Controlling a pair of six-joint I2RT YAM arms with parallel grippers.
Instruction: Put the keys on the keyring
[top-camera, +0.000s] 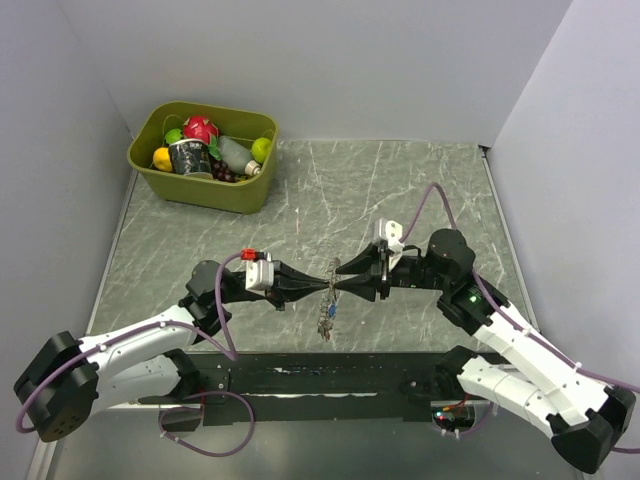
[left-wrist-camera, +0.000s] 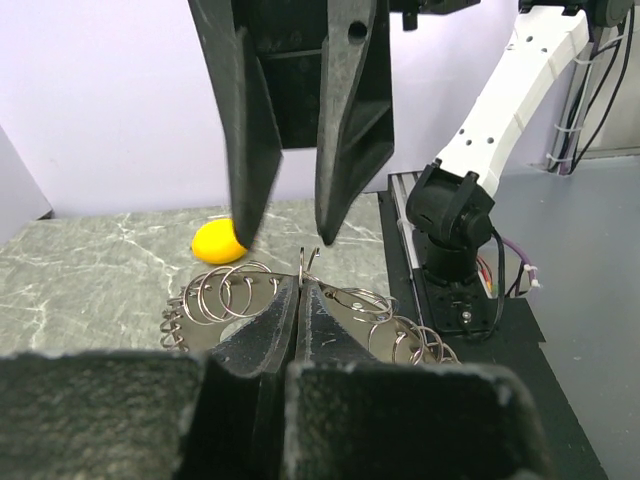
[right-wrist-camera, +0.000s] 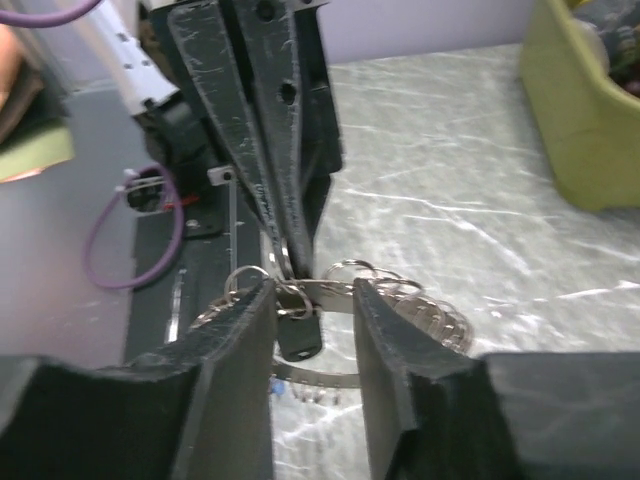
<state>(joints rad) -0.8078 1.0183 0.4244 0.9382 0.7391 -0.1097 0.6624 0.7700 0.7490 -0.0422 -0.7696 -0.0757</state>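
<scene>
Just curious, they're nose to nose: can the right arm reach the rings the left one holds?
Likely yes: the right gripper stands open with the rings between its jaws; only the left gripper crowds it.

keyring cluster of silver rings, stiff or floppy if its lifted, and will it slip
Probably floppy: the cluster of thin linked silver metal rings fans out loosely on either side of the shut left gripper. The small black-headed key dangles from it, so it would likely swing. The smooth wire looks slippery, and the bunch seems light.
</scene>
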